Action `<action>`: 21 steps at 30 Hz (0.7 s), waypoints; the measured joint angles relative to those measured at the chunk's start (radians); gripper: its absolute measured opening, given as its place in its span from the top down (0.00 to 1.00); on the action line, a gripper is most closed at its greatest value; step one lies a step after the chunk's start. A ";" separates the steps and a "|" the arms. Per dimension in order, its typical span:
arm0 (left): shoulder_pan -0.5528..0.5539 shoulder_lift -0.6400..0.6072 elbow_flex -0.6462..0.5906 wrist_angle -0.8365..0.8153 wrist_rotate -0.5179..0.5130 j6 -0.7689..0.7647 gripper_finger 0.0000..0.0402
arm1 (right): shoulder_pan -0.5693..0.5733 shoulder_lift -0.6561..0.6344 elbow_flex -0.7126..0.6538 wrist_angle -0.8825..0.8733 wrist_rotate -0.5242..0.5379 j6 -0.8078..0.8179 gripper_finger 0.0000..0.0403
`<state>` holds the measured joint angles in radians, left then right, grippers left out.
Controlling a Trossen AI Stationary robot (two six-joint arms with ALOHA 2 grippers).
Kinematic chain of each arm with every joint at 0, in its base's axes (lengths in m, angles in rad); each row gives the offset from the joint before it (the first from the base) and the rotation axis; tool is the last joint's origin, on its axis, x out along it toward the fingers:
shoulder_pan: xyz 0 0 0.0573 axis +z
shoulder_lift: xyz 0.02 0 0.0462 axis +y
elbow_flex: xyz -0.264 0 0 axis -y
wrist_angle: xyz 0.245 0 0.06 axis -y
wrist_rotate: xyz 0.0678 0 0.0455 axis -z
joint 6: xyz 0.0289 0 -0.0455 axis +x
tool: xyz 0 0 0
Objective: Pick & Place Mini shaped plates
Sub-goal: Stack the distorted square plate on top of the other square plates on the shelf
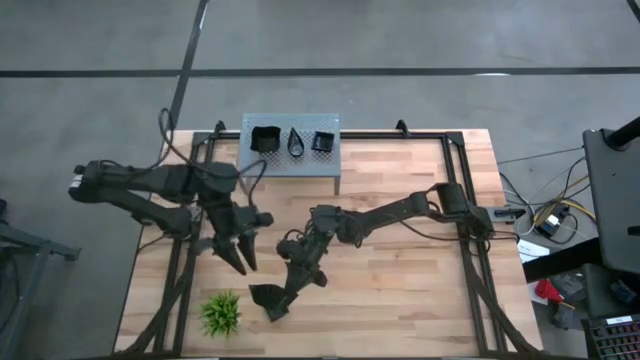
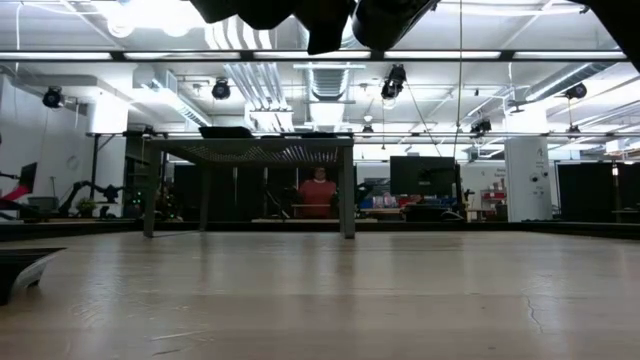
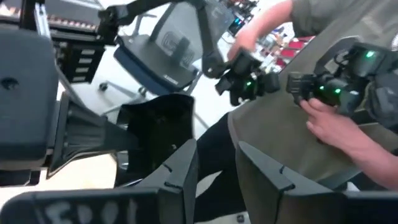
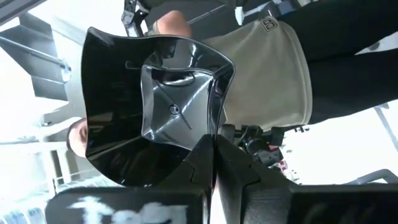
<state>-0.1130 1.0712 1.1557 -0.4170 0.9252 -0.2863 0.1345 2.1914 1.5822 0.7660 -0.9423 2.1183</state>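
A square black plate is pinched by its rim in the right end effector, whose fingers are closed tight on that edge. In the high view the same plate hangs high over the front of the bench, just beside the small spiky green plant.

Three other mini plates sit on the grey perforated shelf at the back of the bench: a square one, a teardrop one and a smaller square one. So three pieces look already placed, and a fourth is in hand but far from the shelf; carrying it back and setting it down remains. No more plates show on the bench itself, so I cannot tell how many are left.

The left end effector hovers over the bench near the right one, its fingers parted and holding nothing.

In the wrist views a person stands beyond the bench, hands on a control device.
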 joint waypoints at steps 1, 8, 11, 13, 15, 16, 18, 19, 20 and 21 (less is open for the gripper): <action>-0.011 0.010 0.000 -0.001 -0.013 0.000 0.74 | -0.001 0.000 0.000 0.001 0.000 0.001 0.98; -0.063 0.063 0.000 -0.001 -0.023 -0.022 0.74 | -0.009 0.000 0.000 0.003 0.000 0.000 0.98; -0.084 0.072 0.000 -0.001 -0.042 -0.023 0.74 | -0.010 0.000 0.000 0.004 -0.001 0.000 0.98; -0.094 0.075 0.000 -0.001 -0.052 -0.023 0.74 | -0.011 0.000 0.000 0.003 0.000 0.000 0.98; -0.101 0.076 0.000 0.000 -0.070 -0.023 0.74 | -0.012 0.000 0.000 0.003 0.000 0.002 0.98; -0.103 0.076 0.000 -0.001 -0.077 -0.023 0.74 | -0.012 0.000 0.000 0.003 0.000 0.000 0.98; -0.108 0.077 0.000 -0.001 -0.090 -0.022 0.74 | -0.011 0.000 0.000 0.003 0.000 -0.002 0.98; -0.111 0.077 0.000 -0.001 -0.090 -0.022 0.74 | -0.011 0.000 0.000 0.003 0.000 -0.002 0.98; -0.114 0.078 0.000 -0.001 -0.090 -0.022 0.74 | -0.011 0.000 0.000 0.003 0.000 -0.001 0.98; -0.117 0.081 0.000 -0.001 -0.090 -0.022 0.74 | -0.011 0.000 0.000 0.003 0.000 0.000 0.98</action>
<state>-0.2296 1.1521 1.1553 -0.4176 0.8356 -0.3084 0.1234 2.1914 1.5822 0.7695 -0.9424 2.1187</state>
